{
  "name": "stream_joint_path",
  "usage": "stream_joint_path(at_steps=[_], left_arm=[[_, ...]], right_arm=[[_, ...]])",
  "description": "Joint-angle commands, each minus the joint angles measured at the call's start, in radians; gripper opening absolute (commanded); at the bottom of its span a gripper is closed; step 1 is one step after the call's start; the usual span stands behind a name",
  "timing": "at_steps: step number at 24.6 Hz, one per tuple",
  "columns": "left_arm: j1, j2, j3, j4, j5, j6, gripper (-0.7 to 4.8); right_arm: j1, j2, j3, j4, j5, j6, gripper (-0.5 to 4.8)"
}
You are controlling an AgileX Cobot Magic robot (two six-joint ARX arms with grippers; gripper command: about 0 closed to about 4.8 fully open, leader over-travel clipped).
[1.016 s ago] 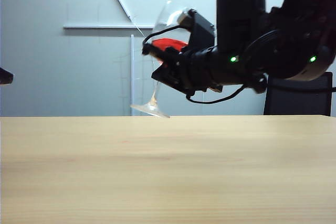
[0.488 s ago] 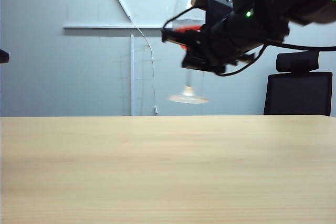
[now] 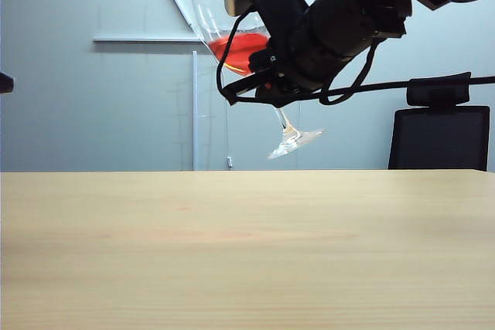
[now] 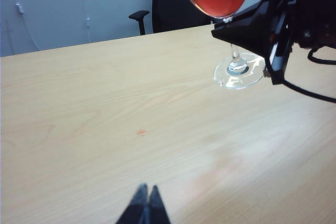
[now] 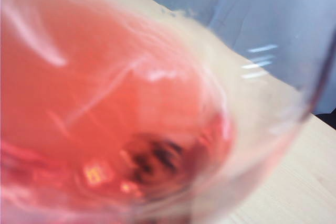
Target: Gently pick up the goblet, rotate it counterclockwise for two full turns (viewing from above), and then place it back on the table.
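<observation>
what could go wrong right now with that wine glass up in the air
1. The tall clear goblet with red liquid is tilted well off upright above the light wood table; the liquid could slop over the rim. A small red spot already marks the tabletop.
2. The right gripper seems to hold it only low on the bowl, by the thin stem; a slip could drop it.
3. The left gripper, shut, sits too far away to help.

Tilted goblet [image 3: 246, 56] above table [image 3: 247, 253].
</observation>
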Motion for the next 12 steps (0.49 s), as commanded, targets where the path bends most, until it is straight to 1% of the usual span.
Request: stream_joint_path(at_steps=[1,2,3,5,6,9,12], left_arm=[[0.000,0.001,0.004,0.012,0.005,0.000,-0.05],[0.000,0.001,0.004,0.012,0.005,0.000,-0.05],[0.000,0.002,0.004,0.012,0.005,0.000,-0.05],[0.000,0.001,0.004,0.012,0.005,0.000,-0.05],[0.000,0.001,0.004,0.012,0.005,0.000,-0.05],[0.000,0.001,0.004,0.012,0.005,0.000,-0.05],[0.000,0.001,0.004,0.012,0.005,0.000,-0.05]], right_arm=[[0.018,-0.012,-0.026,0.179,-0.017,0.015,-0.02],[0.018,-0.012,-0.050,0.244,-0.043,0.035,-0.02],[0.018,-0.012,-0.091,0.349,-0.074,0.096,-0.02],[0.017,-0.012,-0.139,0.455,-0.098,0.193,-0.02],[0.013,-0.012,-0.175,0.528,-0.112,0.289,-0.02],[0.005,-0.011,-0.227,0.623,-0.116,0.446,-0.02],[0.000,-0.006,-0.272,0.710,-0.121,0.562,-0.02]])
